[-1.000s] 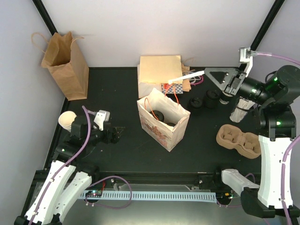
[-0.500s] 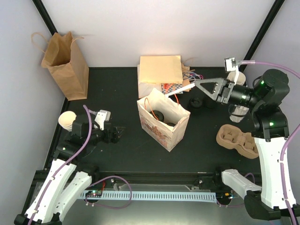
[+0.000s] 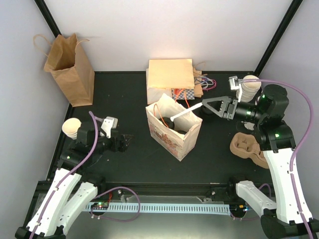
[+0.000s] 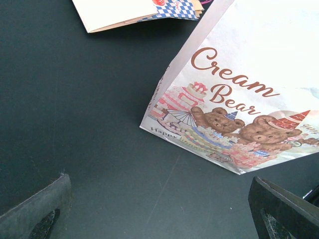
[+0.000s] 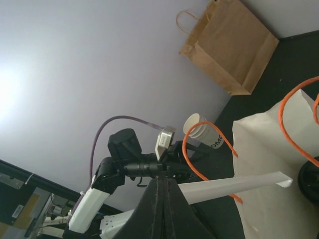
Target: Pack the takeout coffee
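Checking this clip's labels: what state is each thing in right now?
White bag: upright, mouth open.
Coffee: inside white bag, black lid on.
Straw: gripped, tip at white bag's mouth.
Right gripper: jaws shut on straw.
Left gripper: jaws open, empty.
Brown bag: upright, open.
Cups: stacked, lidless.

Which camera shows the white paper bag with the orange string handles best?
The top view: the whole white paper bag with orange string handles stands open mid-table, with its mouth and inside visible. The left wrist view shows only its lower printed side with teddy bears. The right wrist view shows only part of its rim and a handle.
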`<state>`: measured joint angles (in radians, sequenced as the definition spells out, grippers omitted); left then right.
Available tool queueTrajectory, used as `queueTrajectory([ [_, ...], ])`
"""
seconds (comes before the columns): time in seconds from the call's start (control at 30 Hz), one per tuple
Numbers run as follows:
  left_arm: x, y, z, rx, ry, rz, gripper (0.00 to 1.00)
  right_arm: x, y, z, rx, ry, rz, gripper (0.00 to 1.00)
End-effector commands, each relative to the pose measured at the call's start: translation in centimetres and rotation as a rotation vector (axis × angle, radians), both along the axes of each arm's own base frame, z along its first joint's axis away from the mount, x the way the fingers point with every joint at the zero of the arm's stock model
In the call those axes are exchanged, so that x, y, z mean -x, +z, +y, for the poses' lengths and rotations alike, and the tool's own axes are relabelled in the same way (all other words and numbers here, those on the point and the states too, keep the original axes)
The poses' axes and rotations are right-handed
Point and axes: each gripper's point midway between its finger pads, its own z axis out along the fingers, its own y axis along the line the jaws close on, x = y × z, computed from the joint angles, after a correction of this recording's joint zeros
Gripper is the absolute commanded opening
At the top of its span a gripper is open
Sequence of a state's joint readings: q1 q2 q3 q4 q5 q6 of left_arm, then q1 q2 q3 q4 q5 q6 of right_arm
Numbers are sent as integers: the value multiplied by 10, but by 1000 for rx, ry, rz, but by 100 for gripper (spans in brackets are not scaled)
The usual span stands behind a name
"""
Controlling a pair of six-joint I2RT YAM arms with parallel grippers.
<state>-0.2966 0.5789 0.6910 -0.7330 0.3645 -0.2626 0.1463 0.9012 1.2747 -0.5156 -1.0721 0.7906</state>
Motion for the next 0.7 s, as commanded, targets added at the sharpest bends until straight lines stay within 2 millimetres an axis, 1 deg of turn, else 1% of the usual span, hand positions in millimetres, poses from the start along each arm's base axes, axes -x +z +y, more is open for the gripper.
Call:
queueTrajectory([
  [0.0, -1, 8, -1, 6, -2, -21, 99, -13, -3, 6, -7, -4, -16, 1],
  [0.17, -1, 10, 2, 5, 13, -31, 99, -33, -14, 22, 13, 17, 11, 1],
  [0.27, -1, 10, 2, 5, 17, -34, 99, -47, -19, 27, 27, 9, 23, 1],
  [0.4, -1, 10, 3, 3, 20, -32, 99, -61, -21, 32, 46, 5, 27, 1],
  [0.43, -1, 9, 3, 2, 20, -31, 99, -63, -22, 32, 55, 2, 25, 6],
  [0.47, -1, 9, 3, 2, 20, -29, 99, -65, -23, 32, 69, -3, 24, 19],
  [0.53, -2, 9, 2, 2, 19, -27, 99, -69, -28, 29, 107, -31, 22, 47],
  [0.57, -1, 9, 2, 2, 19, -26, 99, -70, -28, 27, 124, -46, 16, 55],
  [0.6, -1, 9, 2, 2, 18, -25, 99, -70, -30, 25, 140, -60, 13, 61],
  [0.67, -1, 9, 2, 3, 14, -26, 99, -70, -31, 19, 177, -104, -3, 67],
])
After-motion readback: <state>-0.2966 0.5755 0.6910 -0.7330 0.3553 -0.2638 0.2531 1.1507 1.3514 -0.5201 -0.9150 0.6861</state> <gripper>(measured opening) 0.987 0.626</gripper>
